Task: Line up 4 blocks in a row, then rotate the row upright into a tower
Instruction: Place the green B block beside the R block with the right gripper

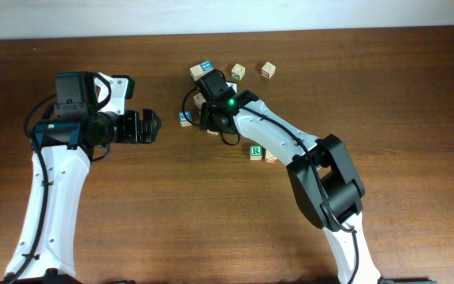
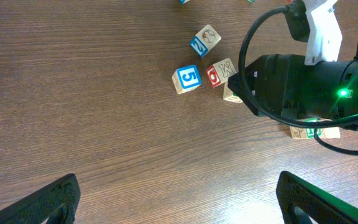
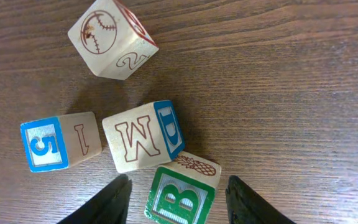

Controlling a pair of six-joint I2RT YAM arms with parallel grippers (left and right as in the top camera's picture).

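A green-printed "B" block (image 3: 182,198) lies on the table between the fingers of my right gripper (image 3: 178,205). The jaws stand open around it, with a gap on each side. From the left wrist view only an edge of that block (image 2: 307,132) shows under the right gripper's body (image 2: 303,87). A green "R" block (image 1: 256,151) and a red-orange block (image 1: 270,158) sit beside the right arm's forearm. Two more pale blocks (image 1: 237,72) (image 1: 268,70) rest at the back. My left gripper (image 1: 150,126) is wide open and holds nothing, left of the cluster.
Touching the "B" block is a cube with a tan "M" (image 3: 138,138). A blue "5" cube (image 3: 58,144) lies left of it and a baseball cube (image 3: 110,37) farther off. Another blue-printed cube (image 1: 202,69) sits at the back. The right arm (image 1: 321,177) crosses the table's right half.
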